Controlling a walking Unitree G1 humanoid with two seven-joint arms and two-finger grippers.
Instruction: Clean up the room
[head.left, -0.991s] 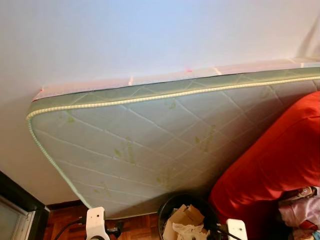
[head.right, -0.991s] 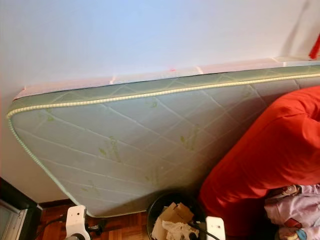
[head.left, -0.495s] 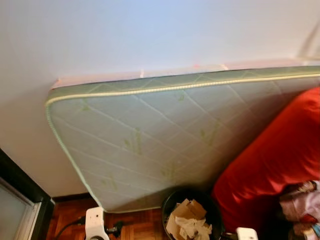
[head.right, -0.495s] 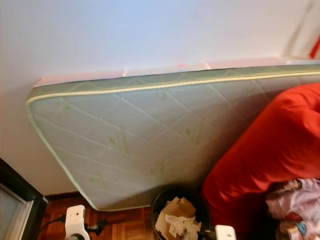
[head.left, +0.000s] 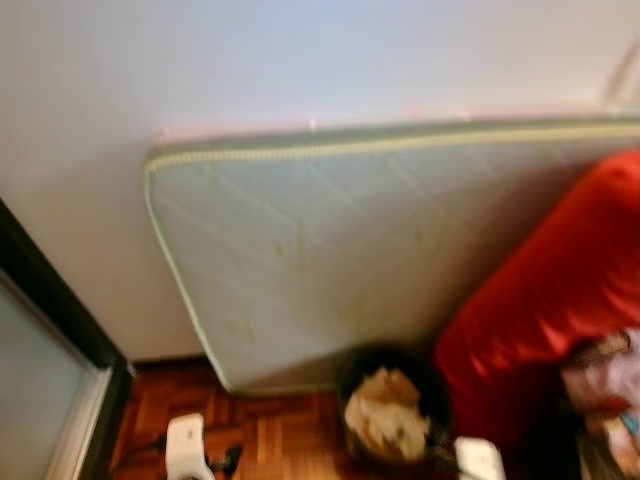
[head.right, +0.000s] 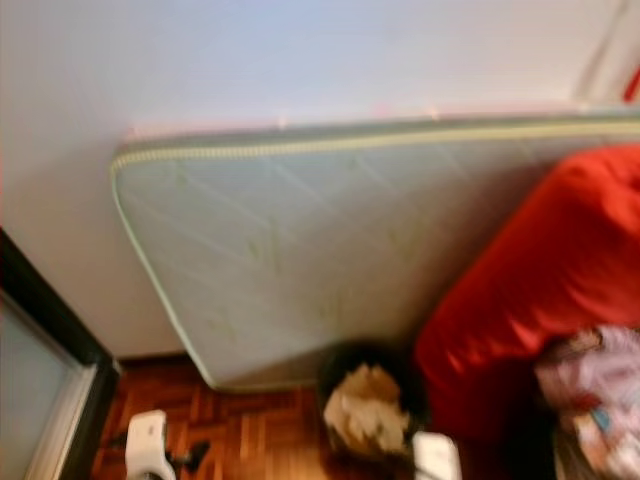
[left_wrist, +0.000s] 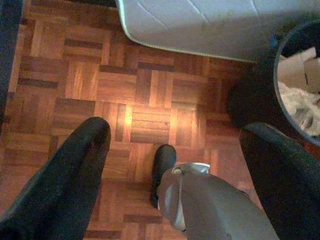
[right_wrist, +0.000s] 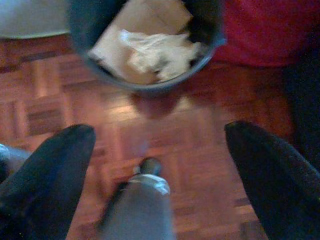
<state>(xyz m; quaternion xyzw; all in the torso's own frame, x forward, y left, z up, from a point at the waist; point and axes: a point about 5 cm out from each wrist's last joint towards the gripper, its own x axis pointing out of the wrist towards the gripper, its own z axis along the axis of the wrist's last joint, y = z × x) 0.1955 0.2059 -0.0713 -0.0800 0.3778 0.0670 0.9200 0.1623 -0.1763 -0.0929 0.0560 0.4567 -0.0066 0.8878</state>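
Two blurred head views show, at the far left edge, a dark-framed glass panel (head.left: 40, 380) rising from the reddish-brown parquet floor (head.left: 270, 440). Filling the centre, a pale green quilted mattress (head.left: 330, 260) with cream piping leans tilted against the white wall (head.left: 250, 60). At lower centre, just below the mattress's bottom edge, stands a round black waste bin (head.left: 392, 410) full of crumpled paper and cardboard. To its right, touching it, bulges a large red cushion (head.left: 550, 300), with a heap of pale, patterned clothes (head.left: 605, 385) in the lower right corner. In the left wrist view, the left gripper (left_wrist: 175, 170) hangs over bare parquet, fingers spread wide, with the bin's rim near one finger. In the right wrist view, the right gripper (right_wrist: 160, 165) hovers just short of the bin, likewise spread and holding nothing.
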